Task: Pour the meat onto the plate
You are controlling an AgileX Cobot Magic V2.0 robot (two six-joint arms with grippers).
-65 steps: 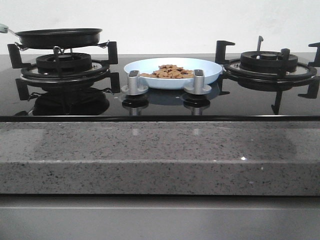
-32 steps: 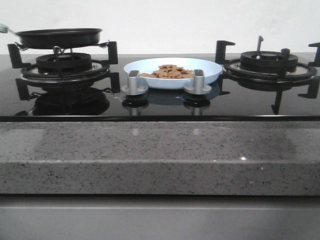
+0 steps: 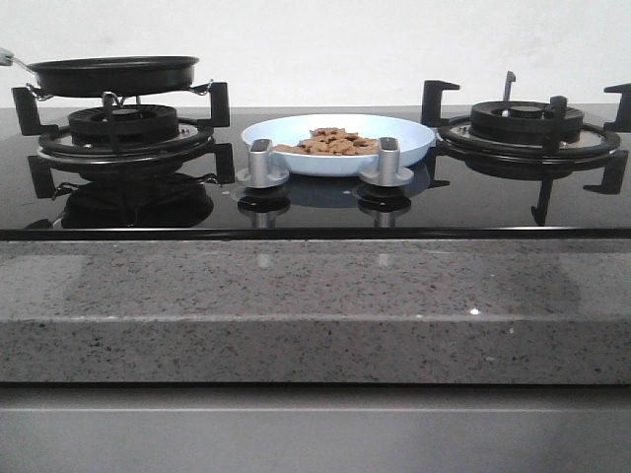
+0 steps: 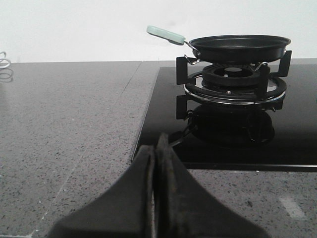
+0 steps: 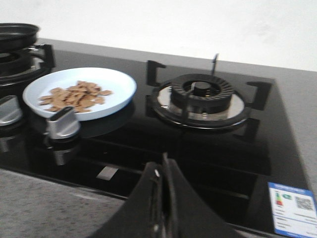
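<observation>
- The round shallow pale-blue plate (image 3: 338, 144) sits on the glossy black glass cooktop (image 3: 315, 209), between the two burners and just behind the two silver control knobs (image 3: 263, 164).
- The meat (image 3: 330, 142), a heap of small flat light-brown pieces, lies inside the plate, gathered around its middle; in the right wrist view the same heap (image 5: 75, 96) spreads across the dish floor with bare pale-blue rim (image 5: 121, 79) around it.
- A black frying pan (image 3: 113, 75) with a pale mint-green handle (image 4: 165, 34) rests level on the black grate of the left burner (image 3: 123, 128); from these low angles its inside cannot be seen.
- The right burner (image 3: 525, 124), a black ring with a grate, stands bare, well apart from the pan and just beside the plate.
- The left gripper (image 4: 155, 148) has its dark fingers pressed together with nothing between them, over the speckled grey stone desk (image 4: 69, 129) near the front corner of the cooktop, apart from the pan.
- The right gripper (image 5: 162, 173) also has its fingers closed against each other and holds nothing, in front of the cooktop, apart from plate and burner.
- A white and blue label (image 5: 292, 209) is stuck on the cooktop's near corner.
</observation>
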